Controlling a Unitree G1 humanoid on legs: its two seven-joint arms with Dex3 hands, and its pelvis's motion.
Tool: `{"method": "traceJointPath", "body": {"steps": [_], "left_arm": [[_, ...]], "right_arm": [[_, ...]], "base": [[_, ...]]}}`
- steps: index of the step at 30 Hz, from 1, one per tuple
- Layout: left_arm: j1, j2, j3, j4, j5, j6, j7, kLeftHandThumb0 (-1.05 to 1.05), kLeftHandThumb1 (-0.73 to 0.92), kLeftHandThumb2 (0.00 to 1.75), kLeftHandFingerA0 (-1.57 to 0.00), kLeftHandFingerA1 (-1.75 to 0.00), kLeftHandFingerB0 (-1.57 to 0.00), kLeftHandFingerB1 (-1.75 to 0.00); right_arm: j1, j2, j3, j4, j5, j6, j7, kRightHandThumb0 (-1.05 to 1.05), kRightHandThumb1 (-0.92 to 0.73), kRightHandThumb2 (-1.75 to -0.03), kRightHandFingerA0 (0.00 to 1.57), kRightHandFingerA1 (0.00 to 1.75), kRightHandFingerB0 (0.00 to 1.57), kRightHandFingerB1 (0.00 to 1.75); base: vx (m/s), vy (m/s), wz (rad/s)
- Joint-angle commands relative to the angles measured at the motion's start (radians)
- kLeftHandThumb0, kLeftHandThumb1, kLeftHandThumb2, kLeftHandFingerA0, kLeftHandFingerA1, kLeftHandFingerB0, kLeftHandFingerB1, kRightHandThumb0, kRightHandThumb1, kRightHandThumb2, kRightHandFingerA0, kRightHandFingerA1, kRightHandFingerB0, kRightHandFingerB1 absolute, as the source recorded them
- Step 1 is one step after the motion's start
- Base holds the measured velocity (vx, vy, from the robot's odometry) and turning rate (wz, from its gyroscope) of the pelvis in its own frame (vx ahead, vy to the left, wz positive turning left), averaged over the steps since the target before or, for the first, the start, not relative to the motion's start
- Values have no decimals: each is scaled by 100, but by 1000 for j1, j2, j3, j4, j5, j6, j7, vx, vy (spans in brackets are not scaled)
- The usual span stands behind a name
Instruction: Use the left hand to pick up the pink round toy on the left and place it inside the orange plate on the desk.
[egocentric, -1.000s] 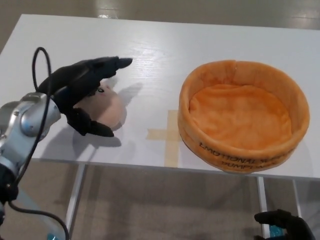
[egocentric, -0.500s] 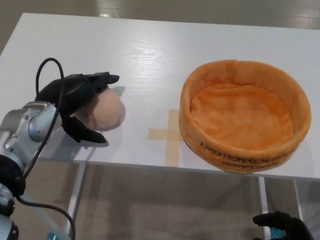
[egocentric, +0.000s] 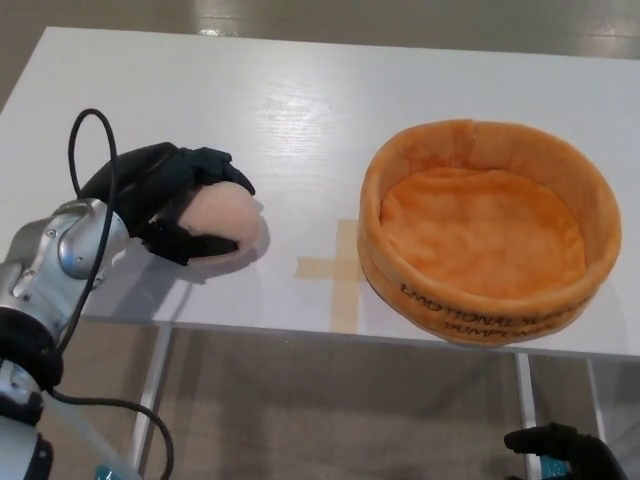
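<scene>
Grip looks set: left hand (egocentric: 170, 205) fingers wrapped round pink toy (egocentric: 222, 225), left of orange plate (egocentric: 488, 232). Lift clear of rim before traversing. Right hand (egocentric: 560, 448) below plate, fingers unclear.

Black lettering on orange plate (egocentric: 470, 300) wall, upside down, unreadable

right hand (egocentric: 560, 447) cut off at bottom edge, pink toy (egocentric: 228, 222) partly hidden by left hand (egocentric: 170, 200)
</scene>
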Motion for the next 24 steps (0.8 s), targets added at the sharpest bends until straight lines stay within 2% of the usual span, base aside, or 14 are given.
{"method": "traceJointPath", "body": {"steps": [1, 6, 9, 11, 12, 15, 16, 17, 18, 21, 22, 24], "left_arm": [[10, -14, 23, 13, -26, -16, -4, -18, 82, 70, -91, -133, -85, -82], [6, -12, 33, 5, -20, -24, 12, -20, 81, 68, -87, -132, -84, -80], [-3, -10, 41, 3, -21, -32, 19, -20, 80, 69, -90, -128, -81, -88], [-27, -5, 48, -7, -20, -38, 27, -21, 78, 72, -88, -135, -83, -86], [-45, -2, 55, -20, -21, -50, 31, -19, 78, 67, -84, -128, -82, -87], [-79, -6, 79, -48, -38, -73, 33, -20, 79, 64, -82, -128, -78, -94], [-84, -8, 82, -53, -38, -82, 35, -18, 79, 65, -79, -137, -76, -100], [-87, -9, 84, -55, -36, -89, 36, -18, 79, 65, -79, -137, -76, -100], [-101, -12, 84, -70, -29, -83, 29, -22, 79, 68, -83, -143, -80, -90], [-124, -19, 82, -94, -25, -66, 15, -21, 78, 71, -84, -145, -82, -87], [-144, -30, 80, -117, -26, -60, 5, -22, 81, 68, -80, -153, -79, -94], [-156, -36, 78, -131, -25, -54, -1, -22, 81, 68, -80, -153, -79, -94]], "right_arm": [[6, -6, 0, 2, 1, 6, 5, -18, -57, -57, 54, 85, 51, 74], [7, -6, -5, 2, 7, 10, 14, -19, -57, -58, 56, 86, 52, 75], [6, -6, -4, 2, 5, 11, 14, -18, -57, -59, 57, 87, 52, 75], [4, -6, -5, 1, 6, 8, 19, -17, -58, -58, 55, 86, 50, 74], [3, -6, -3, 1, 3, 8, 18, -19, -57, -59, 58, 88, 53, 76], [3, -7, 1, 1, -1, 4, 16, -19, -58, -58, 58, 87, 53, 75], [4, -6, -1, 1, 1, 4, 17, -16, -58, -59, 57, 87, 51, 74], [4, -5, -2, 1, 3, 4, 18, -16, -58, -59, 57, 87, 51, 74], [5, -4, -4, 1, 6, 6, 20, -16, -58, -59, 57, 87, 50, 74], [4, -3, -7, 3, 9, 10, 22, -17, -58, -58, 57, 87, 51, 74], [5, -1, -6, 3, 8, 12, 23, -17, -59, -58, 57, 86, 51, 73], [6, 0, -4, 3, 6, 13, 23, -17, -59, -58, 57, 86, 51, 73]], "base": [[0, 0, 0], [0, 0, 0], [0, 0, 0], [0, 0, 0], [0, 0, 0], [0, 0, 0], [0, 0, 0], [0, 0, 0], [0, 0, 0], [0, 0, 0], [0, 0, 0], [0, 0, 0]]}}
